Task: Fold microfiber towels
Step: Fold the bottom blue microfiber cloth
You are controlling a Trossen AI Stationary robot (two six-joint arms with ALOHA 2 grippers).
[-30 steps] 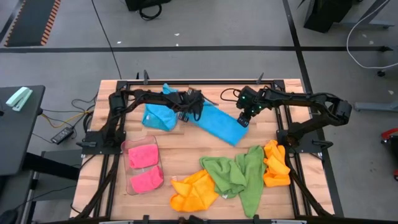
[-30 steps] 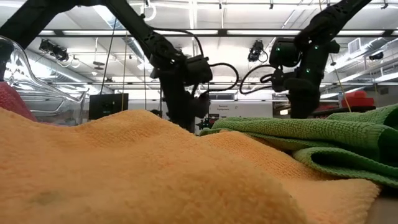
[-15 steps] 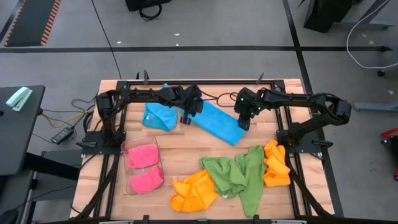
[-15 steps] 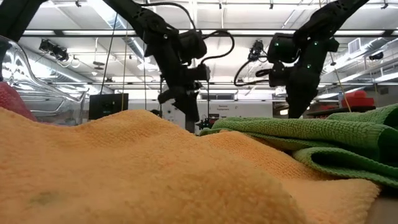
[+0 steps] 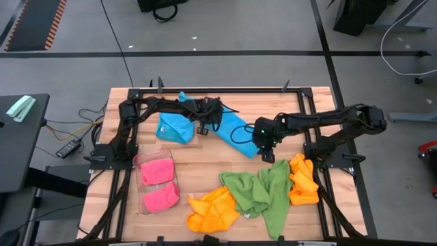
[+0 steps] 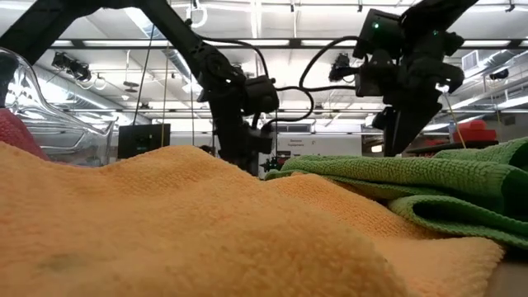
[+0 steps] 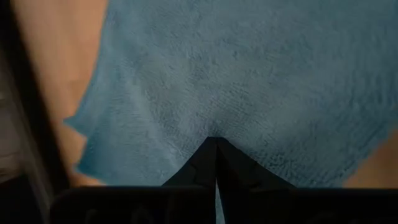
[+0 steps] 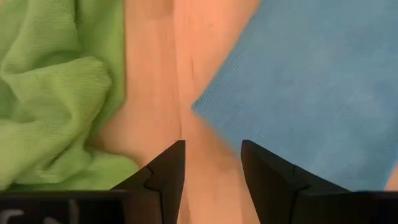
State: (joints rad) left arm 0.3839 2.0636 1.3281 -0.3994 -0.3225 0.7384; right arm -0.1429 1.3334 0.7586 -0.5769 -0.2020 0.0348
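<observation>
A sky blue towel [image 5: 239, 133] lies flat on the wood at the far middle of the table, with a second, bunched blue towel [image 5: 174, 128] to its left. My left gripper [image 5: 203, 128] [image 7: 216, 142] is shut on the flat towel's left end. My right gripper [image 5: 268, 154] [image 8: 212, 149] hovers open over bare wood at that towel's near right corner [image 8: 196, 107], beside a green towel [image 8: 50, 81], and touches nothing. My left gripper comes down steeply from above, and its shut fingertips [image 7: 214, 149] meet on the blue cloth [image 7: 249, 74] close to one edge, near a corner [image 7: 69, 121]. The fingers hide how many layers they hold. The towel lies flat on the table.
Green towels [image 5: 263, 191] and orange towels [image 5: 213, 208] [image 5: 302, 181] lie heaped along the near side; in the low view an orange one [image 6: 165, 231] fills the foreground. A clear tray [image 5: 136, 179] with pink towels [image 5: 158, 184] stands at the near left.
My right gripper has swung from the blue towel's far right edge toward the table's near edge, down to the towel's near right corner, rolling as it went. My left gripper rose a little off the towel's left end and came back down onto it.
</observation>
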